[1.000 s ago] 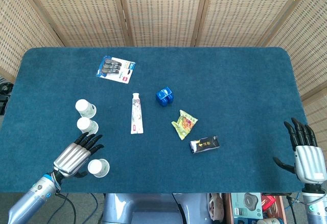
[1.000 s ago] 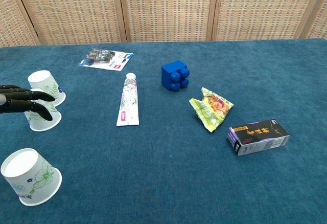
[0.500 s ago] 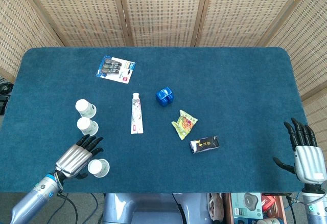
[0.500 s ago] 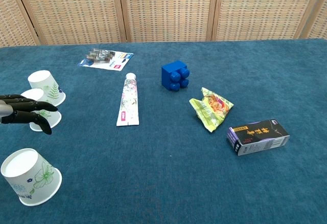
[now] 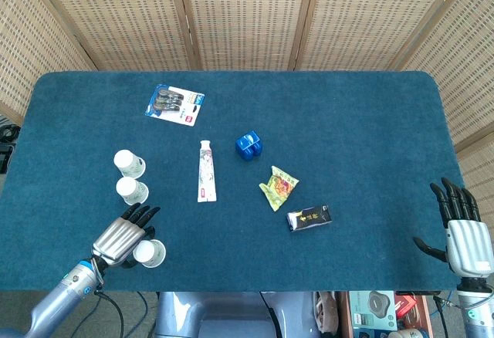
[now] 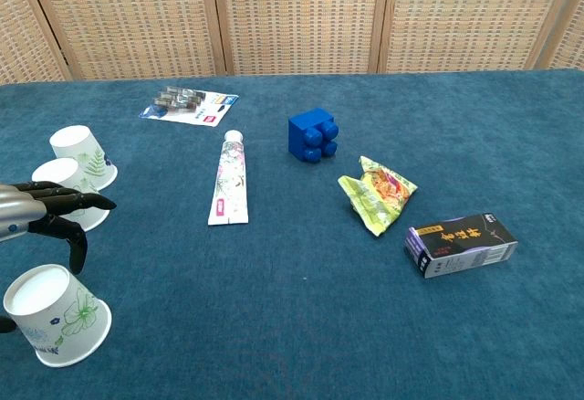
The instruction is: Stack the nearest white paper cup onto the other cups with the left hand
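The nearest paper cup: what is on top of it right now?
Nothing; the left hand's dark fingers are beside the upturned nearest paper cup. Its flat white base shows bare; whether the fingers touch it cannot be told.

Toothpaste tube [image 6: 228, 179]; blue block [image 6: 312, 134]; snack pkt [image 6: 376, 194]; black box [image 6: 461, 242]; blister pack [image 6: 190, 105].

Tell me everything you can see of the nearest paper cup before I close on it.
The nearest cup is white paper with a green leaf print, upside down on the blue cloth, base up. It stands apart from the two other cups. The left hand is beside it, fingers spread around its far side; whether they touch it is unclear.
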`<action>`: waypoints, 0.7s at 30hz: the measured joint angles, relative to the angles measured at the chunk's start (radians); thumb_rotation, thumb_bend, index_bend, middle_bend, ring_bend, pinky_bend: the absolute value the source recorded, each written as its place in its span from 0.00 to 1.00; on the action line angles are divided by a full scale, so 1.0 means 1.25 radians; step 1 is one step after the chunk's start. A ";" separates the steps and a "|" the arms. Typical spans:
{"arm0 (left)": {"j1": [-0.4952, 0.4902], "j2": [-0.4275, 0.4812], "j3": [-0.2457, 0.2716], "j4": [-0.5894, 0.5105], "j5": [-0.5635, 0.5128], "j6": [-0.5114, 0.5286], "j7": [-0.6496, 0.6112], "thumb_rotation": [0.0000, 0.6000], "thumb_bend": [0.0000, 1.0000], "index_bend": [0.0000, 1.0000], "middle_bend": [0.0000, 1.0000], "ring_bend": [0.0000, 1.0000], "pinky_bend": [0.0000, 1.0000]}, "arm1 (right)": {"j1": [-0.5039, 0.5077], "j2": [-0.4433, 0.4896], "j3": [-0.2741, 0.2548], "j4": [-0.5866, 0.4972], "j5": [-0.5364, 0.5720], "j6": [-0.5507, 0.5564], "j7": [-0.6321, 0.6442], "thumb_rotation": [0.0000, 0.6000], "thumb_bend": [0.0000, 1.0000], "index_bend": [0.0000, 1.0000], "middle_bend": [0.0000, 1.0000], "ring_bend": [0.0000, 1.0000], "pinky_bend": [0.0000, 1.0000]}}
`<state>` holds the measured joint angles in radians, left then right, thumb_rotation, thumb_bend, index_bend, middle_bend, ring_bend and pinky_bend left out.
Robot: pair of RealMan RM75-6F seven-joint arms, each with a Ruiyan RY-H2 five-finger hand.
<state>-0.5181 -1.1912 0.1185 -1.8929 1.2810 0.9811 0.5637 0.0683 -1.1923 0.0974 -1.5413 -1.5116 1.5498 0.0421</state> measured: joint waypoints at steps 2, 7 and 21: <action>0.000 -0.009 -0.001 0.007 -0.001 -0.003 -0.003 1.00 0.20 0.43 0.00 0.00 0.00 | 0.000 0.000 0.000 0.000 0.000 0.000 0.000 1.00 0.09 0.00 0.00 0.00 0.00; 0.001 -0.018 -0.001 0.014 0.009 -0.002 -0.009 1.00 0.20 0.47 0.00 0.00 0.00 | 0.000 0.001 0.002 0.000 0.001 0.001 0.004 1.00 0.09 0.00 0.00 0.00 0.00; 0.006 0.014 -0.022 -0.002 0.031 0.032 -0.047 1.00 0.20 0.47 0.00 0.00 0.00 | -0.003 0.004 0.002 -0.003 -0.002 0.008 0.004 1.00 0.09 0.00 0.00 0.00 0.00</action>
<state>-0.5103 -1.1733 0.0910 -1.8953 1.3192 1.0212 0.5043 0.0641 -1.1872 0.0999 -1.5454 -1.5140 1.5595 0.0473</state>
